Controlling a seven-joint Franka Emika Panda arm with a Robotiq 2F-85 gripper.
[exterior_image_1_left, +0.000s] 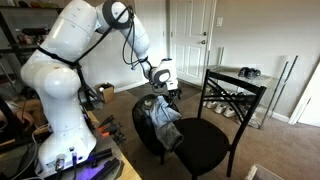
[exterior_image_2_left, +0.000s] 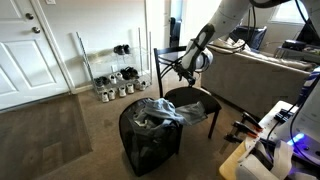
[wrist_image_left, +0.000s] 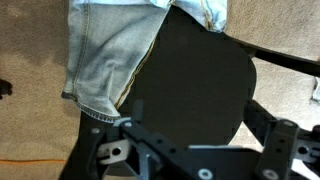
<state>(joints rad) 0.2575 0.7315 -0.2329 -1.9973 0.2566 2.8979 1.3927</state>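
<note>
Pale blue denim jeans (exterior_image_1_left: 166, 119) hang over the rim of the round black mesh hamper (exterior_image_1_left: 148, 128), touching the black wooden chair (exterior_image_1_left: 207, 142); Robotiq gripper (exterior_image_1_left: 163, 86) hovers above the chair seat, apart from the cloth, probably for clearance. In an exterior view the jeans (exterior_image_2_left: 158, 110) are half in the hamper (exterior_image_2_left: 150, 148), bunched on the rim; gripper (exterior_image_2_left: 185, 68) is over the chair (exterior_image_2_left: 192, 103). Wrist view: gripper (wrist_image_left: 190, 140) jaws look spread, holding nothing; jeans (wrist_image_left: 108, 55) lie partly over the chair seat (wrist_image_left: 195, 80).

beige carpet (exterior_image_2_left: 60, 130), white panelled door (exterior_image_2_left: 30, 45)
</note>
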